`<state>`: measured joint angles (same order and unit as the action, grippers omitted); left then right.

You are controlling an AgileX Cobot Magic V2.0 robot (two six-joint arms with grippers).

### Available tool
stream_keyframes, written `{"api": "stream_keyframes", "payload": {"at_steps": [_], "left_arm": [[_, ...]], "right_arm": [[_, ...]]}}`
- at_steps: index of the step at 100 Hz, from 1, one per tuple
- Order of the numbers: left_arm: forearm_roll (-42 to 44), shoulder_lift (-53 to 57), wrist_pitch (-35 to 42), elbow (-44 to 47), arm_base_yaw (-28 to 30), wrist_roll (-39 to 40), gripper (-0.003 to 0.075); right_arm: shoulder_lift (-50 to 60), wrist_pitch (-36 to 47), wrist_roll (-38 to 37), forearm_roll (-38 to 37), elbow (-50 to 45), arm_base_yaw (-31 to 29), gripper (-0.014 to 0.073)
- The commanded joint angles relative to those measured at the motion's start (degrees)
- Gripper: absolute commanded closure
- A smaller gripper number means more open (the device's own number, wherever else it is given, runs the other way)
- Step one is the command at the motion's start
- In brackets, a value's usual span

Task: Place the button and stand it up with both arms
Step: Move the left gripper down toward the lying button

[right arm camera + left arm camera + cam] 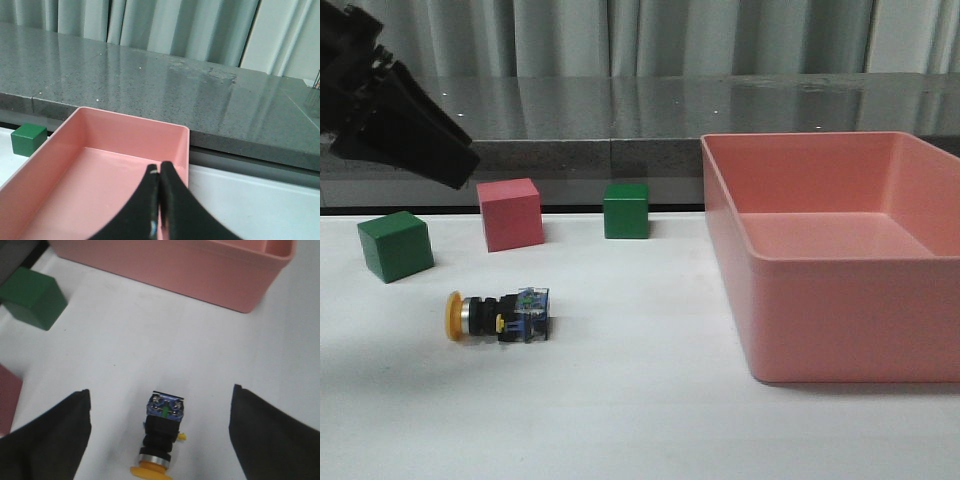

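Observation:
The button lies on its side on the white table, its yellow cap pointing left and its clear bluish block right. My left gripper hangs high at the upper left, above and behind the button. In the left wrist view this gripper is open, with its black fingers wide apart on either side of the button and well above it. My right gripper is shut and empty, over the pink bin. It does not show in the front view.
A large pink bin fills the right side of the table. A green cube, a pink cube and a second green cube stand in a row behind the button. A grey counter runs along the back.

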<state>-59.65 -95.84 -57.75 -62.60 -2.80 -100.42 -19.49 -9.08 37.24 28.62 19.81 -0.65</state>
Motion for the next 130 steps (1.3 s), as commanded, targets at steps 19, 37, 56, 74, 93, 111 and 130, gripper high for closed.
{"api": "stream_keyframes", "payload": {"at_steps": [19, 37, 56, 74, 93, 111, 130], "left_arm": [[-4.9, 0.9, -2.6, -1.7, 1.1, -0.7, 0.0174], [-3.1, 0.6, -3.5, -1.7, 0.6, -0.7, 0.0216], [-3.0, -0.9, -4.3, -1.7, -0.4, -7.0, 0.0298], [-3.4, -5.0, -7.3, -1.7, -0.4, -15.2, 0.0333], [-5.4, -9.1, -7.3, -1.7, -0.4, -22.2, 0.0333], [-5.6, -12.3, -4.8, -1.7, -0.3, -23.9, 0.0333], [-5.6, -14.9, -4.1, -1.7, -0.3, -24.1, 0.0333]], "right_arm": [[-0.3, 4.0, 0.0, 0.8, 1.4, 0.0, 0.0655], [-0.3, 3.9, 0.0, 0.8, 1.4, 0.0, 0.0655], [-0.3, 3.9, 0.0, 0.8, 1.4, 0.0, 0.0655], [-0.3, 3.9, 0.0, 0.8, 1.4, 0.0, 0.0655], [-0.3, 3.9, 0.0, 0.8, 1.4, 0.0, 0.0655], [-0.3, 3.9, 0.0, 0.8, 1.4, 0.0, 0.0655], [-0.3, 3.3, 0.0, 0.8, 1.1, 0.0, 0.0655]]}}
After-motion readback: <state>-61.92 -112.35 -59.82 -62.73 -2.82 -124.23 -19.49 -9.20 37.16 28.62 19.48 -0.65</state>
